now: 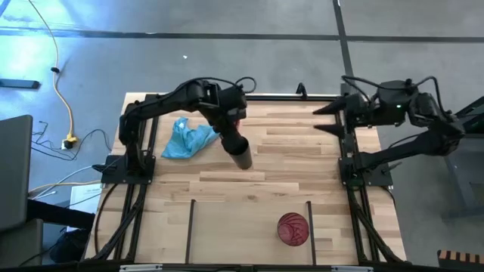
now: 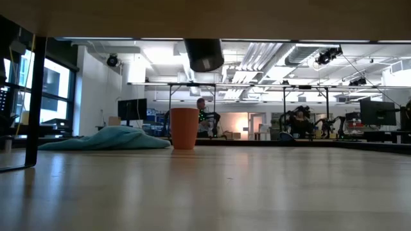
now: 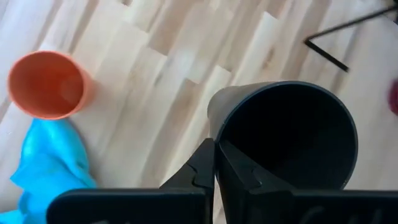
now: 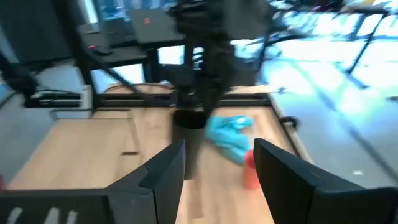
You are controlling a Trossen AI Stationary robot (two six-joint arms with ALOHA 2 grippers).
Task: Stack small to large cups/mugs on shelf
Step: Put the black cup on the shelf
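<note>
High view: the left pincer [image 1: 231,130] carries the black cup [image 1: 240,153] above the middle of the bench [image 1: 287,177], just beside the blue cloth [image 1: 187,139]. The red cup [image 1: 293,229] stands on the shelf [image 1: 227,223] between two thin black bars, near the front edge. The right pincer [image 1: 327,119] waits at the bench's right rear edge. The step in hand looks like carrying the black cup towards the red one; the next move calls for a clear run forward and right, then a centred drop into the red cup's mouth

Low view: the black cup hangs well clear of the wood, and the orange cup [image 2: 184,128] stands upright beside the cloth [image 2: 106,138], with open bench in front

Left wrist view: the left pincer is clenched on the black cup's [image 3: 286,140] rim, one finger inside, one outside; the orange cup [image 3: 46,84] touches the cloth [image 3: 46,165]

Right wrist view: the right pincer [image 4: 217,168] stands released, holding nothing, facing the left arm
</note>
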